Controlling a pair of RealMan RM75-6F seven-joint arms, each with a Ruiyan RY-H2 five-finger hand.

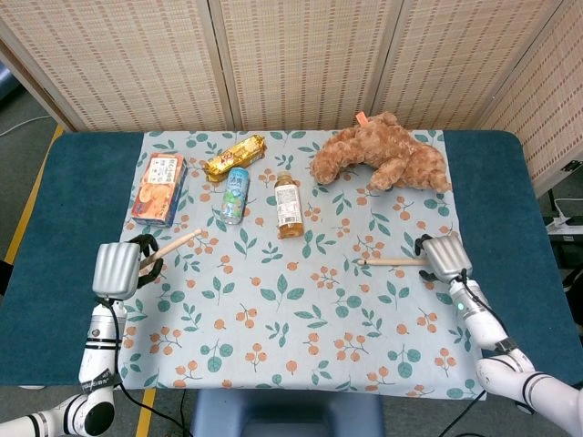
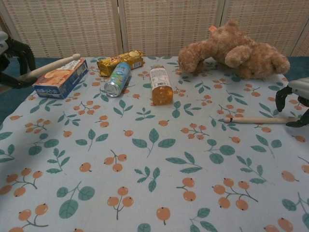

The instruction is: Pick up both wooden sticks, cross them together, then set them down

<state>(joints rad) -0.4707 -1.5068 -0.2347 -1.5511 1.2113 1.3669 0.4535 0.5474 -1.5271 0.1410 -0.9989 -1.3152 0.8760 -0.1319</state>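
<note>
My left hand (image 1: 118, 268) (image 2: 10, 57) grips one wooden stick (image 1: 174, 244) (image 2: 48, 67) and holds it lifted off the cloth at the left side, its free end pointing up and to the right. The other wooden stick (image 1: 390, 262) (image 2: 253, 120) lies flat on the cloth at the right. My right hand (image 1: 443, 256) (image 2: 294, 100) sits over that stick's right end with fingers curved down around it; the stick still rests on the cloth and a firm hold cannot be told.
On the leaf-patterned cloth (image 1: 291, 309) lie an orange snack box (image 1: 159, 188), a gold wrapped snack (image 1: 234, 156), a can (image 1: 236, 194), a tea bottle (image 1: 289, 205) and a brown plush bear (image 1: 383, 160). Blue table (image 1: 55, 237) borders both sides.
</note>
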